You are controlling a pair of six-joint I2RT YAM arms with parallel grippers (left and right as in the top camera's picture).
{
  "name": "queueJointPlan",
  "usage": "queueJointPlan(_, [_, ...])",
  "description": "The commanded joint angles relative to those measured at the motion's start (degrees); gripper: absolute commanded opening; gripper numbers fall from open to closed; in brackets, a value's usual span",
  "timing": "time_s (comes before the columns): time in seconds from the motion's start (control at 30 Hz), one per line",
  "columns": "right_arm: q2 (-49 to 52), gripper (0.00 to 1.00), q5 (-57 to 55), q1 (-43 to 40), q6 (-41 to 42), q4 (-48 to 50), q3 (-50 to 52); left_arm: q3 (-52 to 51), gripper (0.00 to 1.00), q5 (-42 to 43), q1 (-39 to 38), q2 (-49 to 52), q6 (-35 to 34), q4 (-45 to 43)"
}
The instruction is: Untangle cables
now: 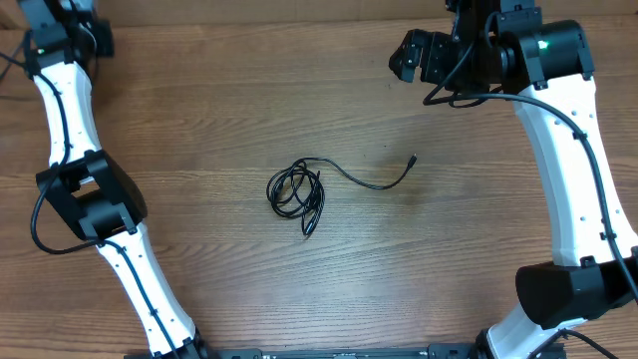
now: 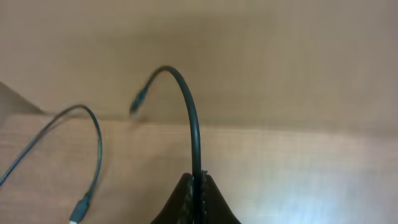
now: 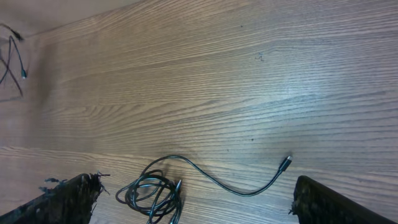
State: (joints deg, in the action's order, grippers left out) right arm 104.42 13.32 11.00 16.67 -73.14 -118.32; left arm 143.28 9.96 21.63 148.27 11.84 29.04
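Cables (image 1: 297, 191) lie wound in a small coil at mid-table, with one loose end trailing to the right, well apart from both grippers. The right gripper (image 3: 196, 198) is spread wide and holds nothing. The left gripper (image 2: 196, 198) is pinched tight on a separate black strand (image 2: 189, 112), which arches up from its fingertips.

Overhead looks straight down on the table (image 1: 229, 100); right wrist views the same cables (image 3: 152, 191) obliquely; left wrist sits close-up.
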Motion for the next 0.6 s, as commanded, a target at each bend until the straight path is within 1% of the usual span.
queueJointPlan(0.0, [-0.66, 1.00, 0.50, 0.22, 0.46, 0.17, 0.00, 0.83, 0.04, 1.25, -0.02, -0.26, -19.39, -3.06])
queueJointPlan(0.03, [-0.66, 1.00, 0.50, 0.22, 0.46, 0.15, 0.00, 0.57, 0.04, 1.25, -0.02, -0.26, -22.23, -3.96])
queueJointPlan(0.07, [-0.66, 1.00, 0.50, 0.22, 0.46, 0.15, 0.00, 0.24, 0.12, 1.20, -0.02, -0.26, -23.69, -4.50])
queueJointPlan(0.1, [-0.66, 1.00, 0.50, 0.22, 0.48, 0.13, 0.00, 0.00, 0.38, 0.98, -0.02, -0.26, -23.87, -4.76])
queueJointPlan(0.17, [-0.66, 1.00, 0.50, 0.22, 0.46, 0.00, 0.00, -0.70, 1.00, 0.39, -0.09, -0.20, -23.85, -4.83])
queueJointPlan(0.23, [-0.66, 1.00, 0.50, 0.22, 0.46, -0.24, 0.00, -1.05, 1.00, 0.37, -0.13, 0.04, -23.34, -3.67])
queueJointPlan(0.33, [-0.66, 1.00, 0.50, 0.22, 0.44, -0.22, 0.00, -1.05, 1.00, 0.33, 0.15, 0.13, -21.51, 1.07])
queueJointPlan(0.57, [-0.66, 1.00, 0.50, 0.22, 0.44, -0.35, 0.00, -0.98, 1.00, 0.94, 1.27, -0.09, -22.40, 8.13])
